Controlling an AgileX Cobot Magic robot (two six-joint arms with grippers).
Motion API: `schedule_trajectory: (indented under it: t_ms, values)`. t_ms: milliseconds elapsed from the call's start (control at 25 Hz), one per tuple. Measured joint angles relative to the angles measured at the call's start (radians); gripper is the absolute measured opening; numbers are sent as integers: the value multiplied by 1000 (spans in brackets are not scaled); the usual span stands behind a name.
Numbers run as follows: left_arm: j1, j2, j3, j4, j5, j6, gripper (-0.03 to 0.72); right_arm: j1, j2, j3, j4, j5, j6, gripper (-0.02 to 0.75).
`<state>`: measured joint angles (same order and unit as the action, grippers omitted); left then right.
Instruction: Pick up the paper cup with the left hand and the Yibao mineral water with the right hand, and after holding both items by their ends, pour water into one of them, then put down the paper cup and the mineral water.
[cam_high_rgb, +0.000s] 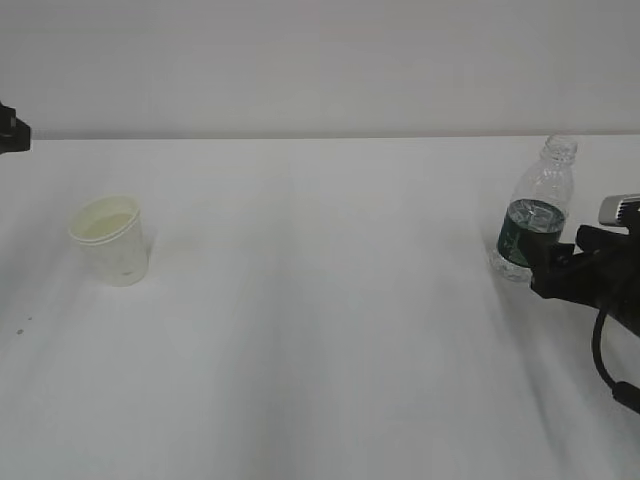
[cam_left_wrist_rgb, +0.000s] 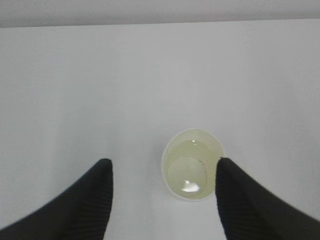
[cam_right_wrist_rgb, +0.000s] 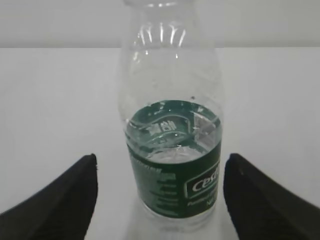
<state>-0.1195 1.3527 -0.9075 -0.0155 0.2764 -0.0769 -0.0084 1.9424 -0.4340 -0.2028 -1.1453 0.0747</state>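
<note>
One paper cup (cam_high_rgb: 109, 240), one Yibao mineral water (cam_high_rgb: 536, 212), two open end effectors

The cup (cam_high_rgb: 110, 240) is small, white and tapered, with a rolled rim and a pale cream inside holding a little clear liquid; it stands upright at the table's left. The bottle (cam_high_rgb: 534, 215), clear plastic with a dark green label and no cap, stands upright far right, partly filled.

Bare lab-style test bench, plain white table (cam_high_rgb: 330, 330), blank white wall (cam_high_rgb: 320, 60)
</note>
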Motion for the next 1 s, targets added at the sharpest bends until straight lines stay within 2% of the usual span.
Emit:
schedule_trajectory:
  t_ms: [760,1000]
  values:
    - [0,-105,0,0,71,0,456,0,-158,85,-6,-1,13,592]
    - [0,-144,0,0,84,0,456,0,-224,85,-13,58,13,592]
